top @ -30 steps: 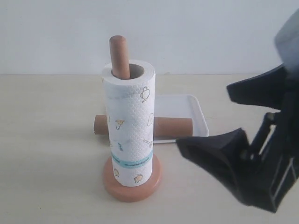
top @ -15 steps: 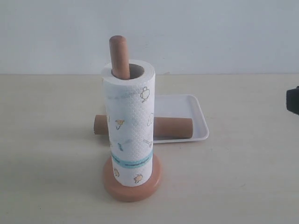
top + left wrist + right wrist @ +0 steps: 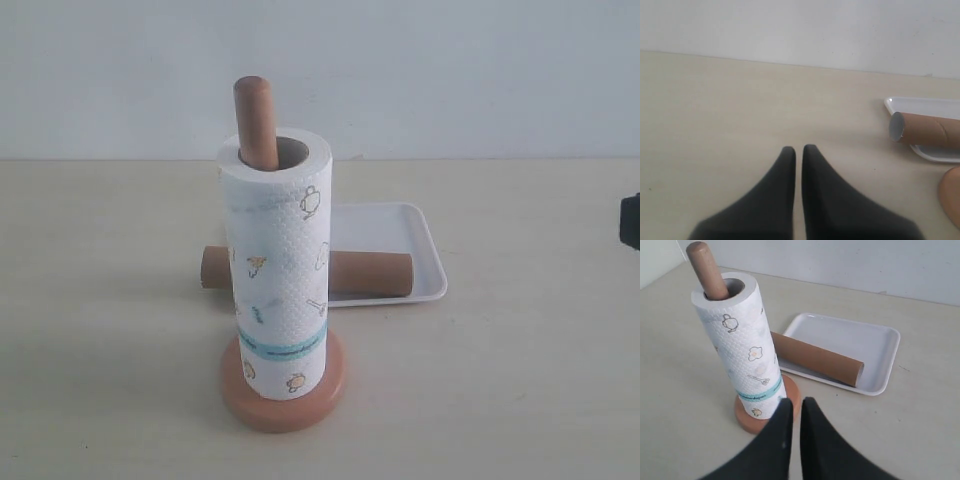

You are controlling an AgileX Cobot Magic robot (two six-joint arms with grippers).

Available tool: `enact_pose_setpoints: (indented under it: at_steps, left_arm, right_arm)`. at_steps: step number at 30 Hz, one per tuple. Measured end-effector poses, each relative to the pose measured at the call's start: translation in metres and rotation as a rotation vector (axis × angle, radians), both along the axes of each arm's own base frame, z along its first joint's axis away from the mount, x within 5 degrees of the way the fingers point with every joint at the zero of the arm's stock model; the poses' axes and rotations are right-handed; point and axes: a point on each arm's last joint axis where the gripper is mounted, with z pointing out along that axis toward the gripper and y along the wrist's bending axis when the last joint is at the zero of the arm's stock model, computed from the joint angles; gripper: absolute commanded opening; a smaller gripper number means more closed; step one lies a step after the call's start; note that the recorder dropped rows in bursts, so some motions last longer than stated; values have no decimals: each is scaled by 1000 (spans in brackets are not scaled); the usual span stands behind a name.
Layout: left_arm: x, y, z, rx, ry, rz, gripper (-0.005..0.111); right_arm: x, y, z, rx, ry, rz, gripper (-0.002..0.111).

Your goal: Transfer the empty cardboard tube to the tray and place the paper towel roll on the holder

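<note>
Closest in, the black right gripper (image 3: 794,401) hangs over the pale beige table (image 3: 500,400) with its two fingers drawn narrow, only a thin slit between them and nothing in them. It is well off to the right of the stand. The black left gripper (image 3: 798,148) is the same off to the other side: fingers almost together, empty, above bare tabletop.

Next comes the reddish-brown wooden holder (image 3: 283,395), its round flat base on the table. The thick white embossed paper towel roll (image 3: 277,260), printed with little teapots and a teal band near its lower end, stands upright on that base, threaded over the slim post, whose rounded top pokes out above the roll.

Behind the roll lies the plain brown hollow cardboard tube (image 3: 370,273), on its side along the near rim of the shallow white rectangular tray (image 3: 390,225), one end showing past the roll.

Beyond the tray there is the plain white wall (image 3: 450,70).
</note>
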Motion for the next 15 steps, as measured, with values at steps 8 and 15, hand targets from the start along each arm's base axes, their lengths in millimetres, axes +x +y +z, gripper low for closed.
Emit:
enact_pose_setpoints:
  at_steps: [8,15]
  left_arm:
    - [0,0,0,0,0,0,4]
    - [0,0,0,0,0,0,4]
  right_arm:
    - [-11,-16,9,64,-60,-4,5]
    - [-30,-51,20,131,-207,-131,5]
